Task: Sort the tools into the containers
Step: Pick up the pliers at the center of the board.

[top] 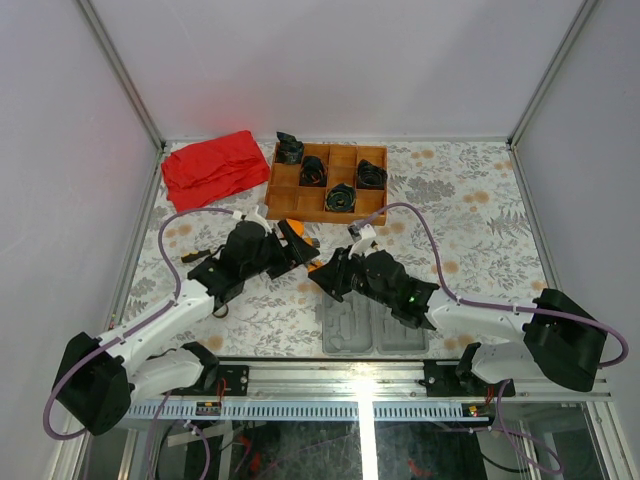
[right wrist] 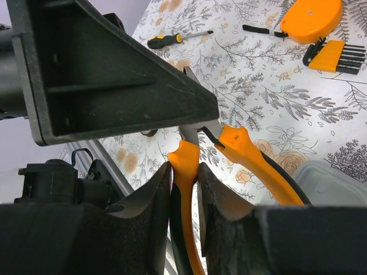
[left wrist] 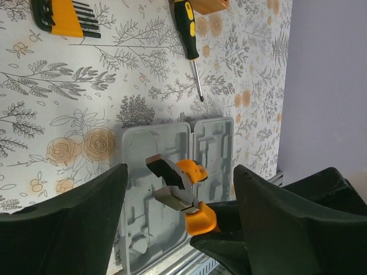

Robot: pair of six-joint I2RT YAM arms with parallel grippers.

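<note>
My right gripper (right wrist: 183, 177) is shut on one handle of the orange-handled pliers (right wrist: 187, 163); the other handle (right wrist: 252, 160) splays free to the right. The pliers hang above the open grey case (left wrist: 215, 143), steel head (left wrist: 171, 182) parted. My left gripper (left wrist: 178, 189) stands open around that head, with a gap on each side between it and the fingers (left wrist: 86, 212). From above, the two grippers (top: 298, 254) (top: 326, 277) meet just beyond the case (top: 375, 325). On the table lie a black-and-yellow screwdriver (left wrist: 186, 26), a round orange tape measure (right wrist: 312, 17) and an orange-holdered hex key set (right wrist: 335, 56).
A brown wooden compartment tray (top: 328, 183) with black coiled bundles sits at the back centre. A red cloth (top: 212, 165) lies at the back left. White walls enclose the floral tabletop, and a metal rail runs along the near edge.
</note>
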